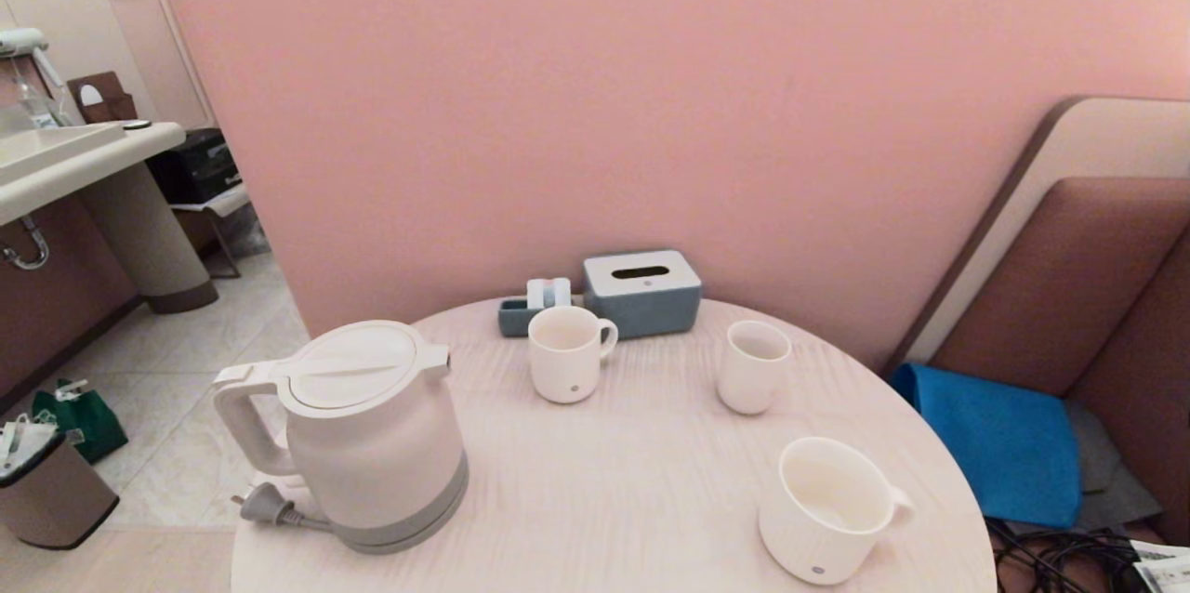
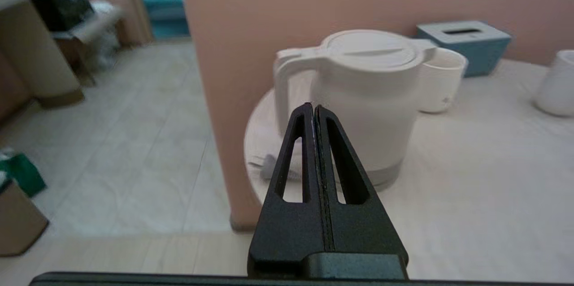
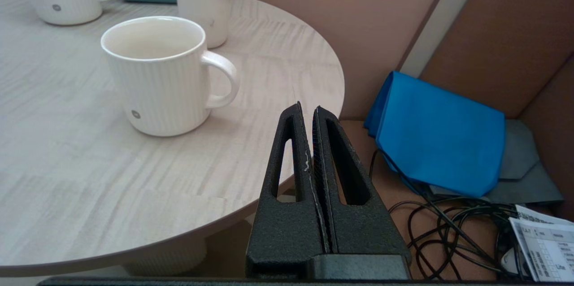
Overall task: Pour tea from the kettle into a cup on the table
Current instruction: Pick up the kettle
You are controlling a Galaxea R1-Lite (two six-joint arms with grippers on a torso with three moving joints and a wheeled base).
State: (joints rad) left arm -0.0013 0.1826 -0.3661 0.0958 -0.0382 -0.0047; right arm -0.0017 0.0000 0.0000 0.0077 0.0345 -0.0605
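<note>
The round tabletop (image 1: 604, 491) carries the white kettle (image 1: 372, 440) at its left edge, lid on – tea cannot be seen inside. The wide ribbed cup (image 1: 827, 509) stands at the near right, well apart from the kettle. The left end effector (image 2: 313, 109) is pressed fully together, holding nothing, short of the kettle handle. The right end effector (image 3: 306, 109) – also closed and empty – hangs beside the tabletop edge.
</note>
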